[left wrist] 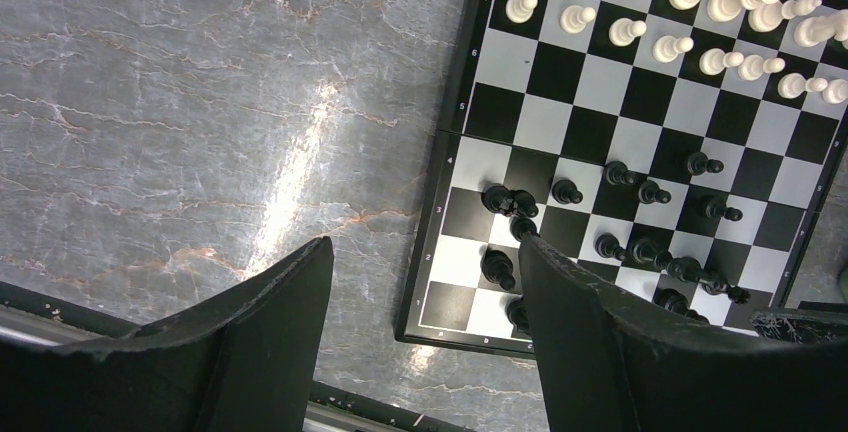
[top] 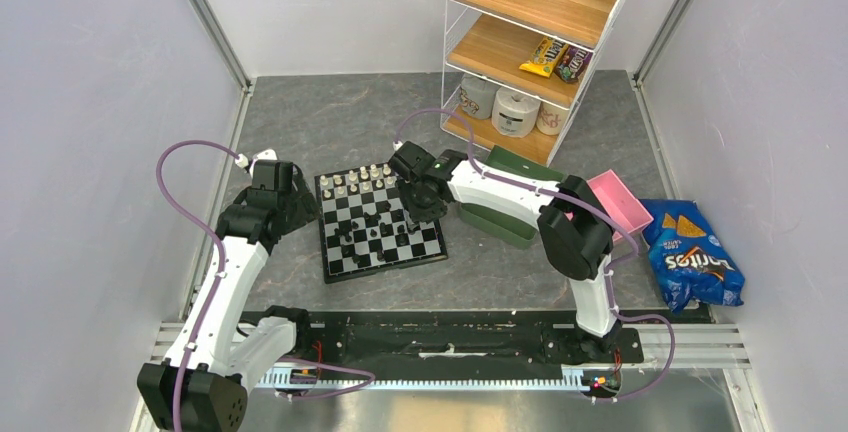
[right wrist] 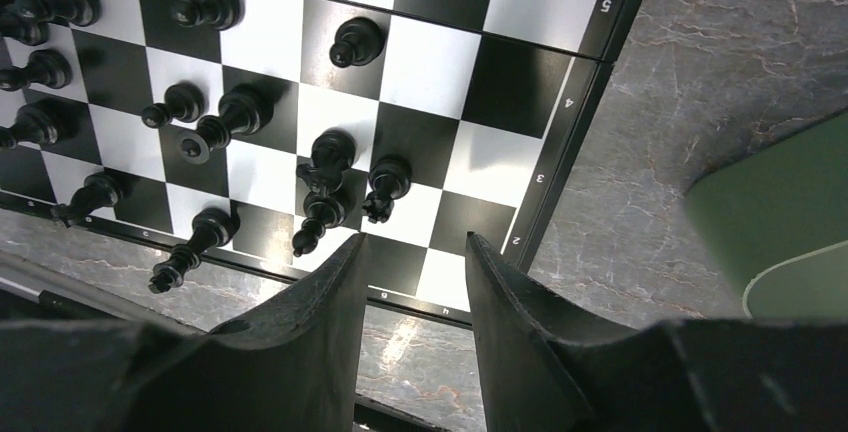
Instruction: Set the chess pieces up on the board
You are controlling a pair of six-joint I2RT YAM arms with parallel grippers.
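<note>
Top external view hides the fingertips; wrist views show left gripper (left wrist: pixel 425 244) and right gripper (right wrist: pixel 416 242) gaping, empty, by the chequered black-and-white board (left wrist: pixel 590 132) on grey marbled tabletop (left wrist: pixel 200 102).

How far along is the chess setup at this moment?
Done: the white pieces stand in two rows along the far side of the board. In hand: nothing; the right gripper hangs open above the black pieces, the left gripper open at the board's left edge. Left: the black pieces stand scattered over the near half, not yet in rows.
</note>
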